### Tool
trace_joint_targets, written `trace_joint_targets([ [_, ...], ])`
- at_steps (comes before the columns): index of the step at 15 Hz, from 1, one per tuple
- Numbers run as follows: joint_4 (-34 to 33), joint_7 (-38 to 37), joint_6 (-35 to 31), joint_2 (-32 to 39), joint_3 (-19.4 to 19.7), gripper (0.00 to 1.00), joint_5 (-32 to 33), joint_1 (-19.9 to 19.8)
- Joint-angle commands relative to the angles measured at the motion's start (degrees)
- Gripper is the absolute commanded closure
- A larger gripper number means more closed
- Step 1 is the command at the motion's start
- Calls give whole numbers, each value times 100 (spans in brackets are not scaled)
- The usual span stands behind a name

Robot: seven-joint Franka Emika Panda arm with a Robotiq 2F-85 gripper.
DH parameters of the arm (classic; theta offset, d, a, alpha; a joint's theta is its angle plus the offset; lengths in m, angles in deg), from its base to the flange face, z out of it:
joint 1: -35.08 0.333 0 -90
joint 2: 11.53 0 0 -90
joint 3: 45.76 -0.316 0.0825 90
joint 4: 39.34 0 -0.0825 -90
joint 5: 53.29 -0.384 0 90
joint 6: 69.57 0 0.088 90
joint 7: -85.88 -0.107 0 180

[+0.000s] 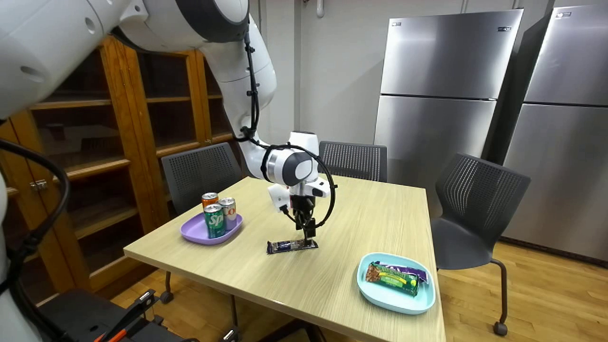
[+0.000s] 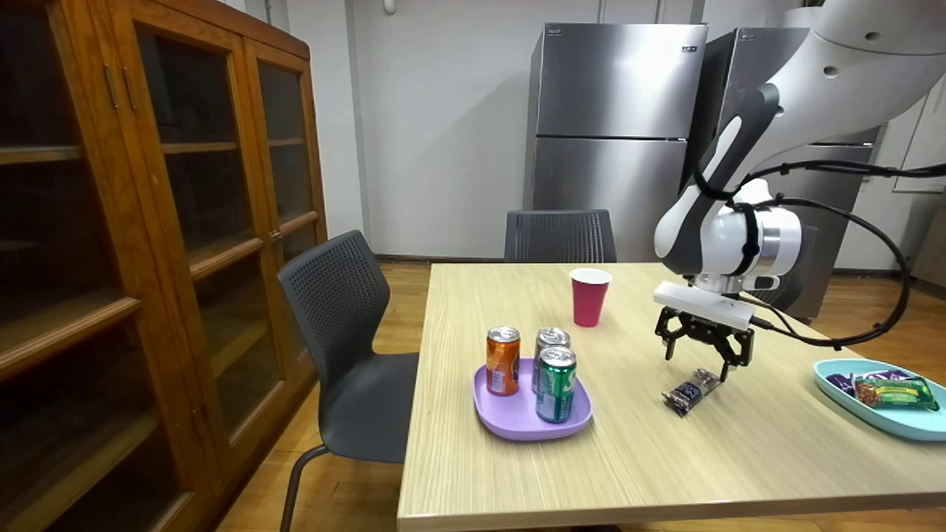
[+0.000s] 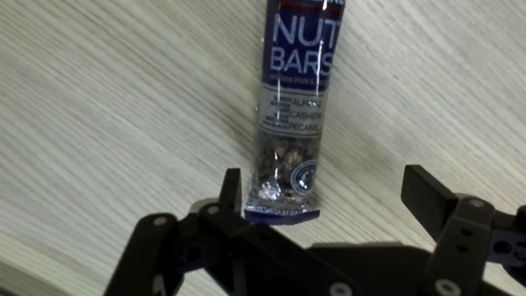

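A nut bar in a dark blue and clear wrapper (image 3: 298,107) lies flat on the pale wooden table (image 3: 102,123). Above its near end in the wrist view, my gripper (image 3: 322,193) stands wide open. That end of the bar sits between the two black fingers, close beside the left one, with a broad gap to the right one. Nothing is gripped. In both exterior views the gripper (image 2: 696,364) points down, low over the bar (image 2: 689,391), its fingertips near the tabletop. Whether a fingertip touches the table or wrapper I cannot tell. The bar's far end is cut off in the wrist view.
A purple tray (image 2: 517,432) holds an orange can (image 2: 503,362), a green can (image 2: 556,388) and a silver can (image 2: 550,341). A red cup (image 2: 589,301) stands behind. The light blue tray (image 1: 396,306) carries a green-wrapped bar (image 1: 392,279) and a purple-wrapped one (image 1: 408,271). Chairs surround the table.
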Motion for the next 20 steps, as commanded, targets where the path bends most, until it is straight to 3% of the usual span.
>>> trace_joint_targets([
  [1,248,457,-99,-174,-149,0,-230,-90],
  [13,286,821,-28,-138,-167,0,-404,-82],
  [14,281,830,-27,-133,-172,25,-414,-89],
  [15,260,841,-22,-119,-175,26,-417,-94],
  [20,240,845,-18,-120,-156,66,-404,-77],
])
